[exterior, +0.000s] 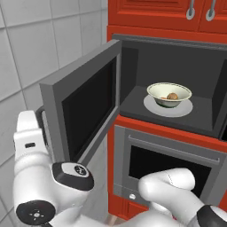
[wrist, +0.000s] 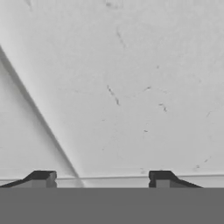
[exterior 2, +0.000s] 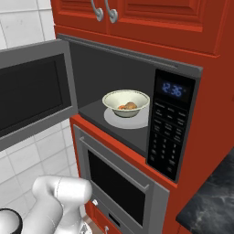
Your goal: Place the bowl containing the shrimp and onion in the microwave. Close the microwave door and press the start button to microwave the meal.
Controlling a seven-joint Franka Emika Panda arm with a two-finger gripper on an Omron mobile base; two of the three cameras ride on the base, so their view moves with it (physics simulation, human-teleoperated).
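The bowl [exterior: 169, 94] sat on the turntable [exterior: 153, 107] in the middle of the microwave [exterior 2: 137, 64] cavity, with the onion [exterior: 172, 95] and the shrimp [exterior: 163, 97] inside it, touching each other. The door [exterior: 82, 113] stood wide open, swung out to the left, above the oven [exterior 2: 119, 187]. In the hand view the gripper [wrist: 101, 180] was open with nothing between its fingertips [wrist: 42, 179], facing a pale tiled wall [wrist: 122, 87] close up.
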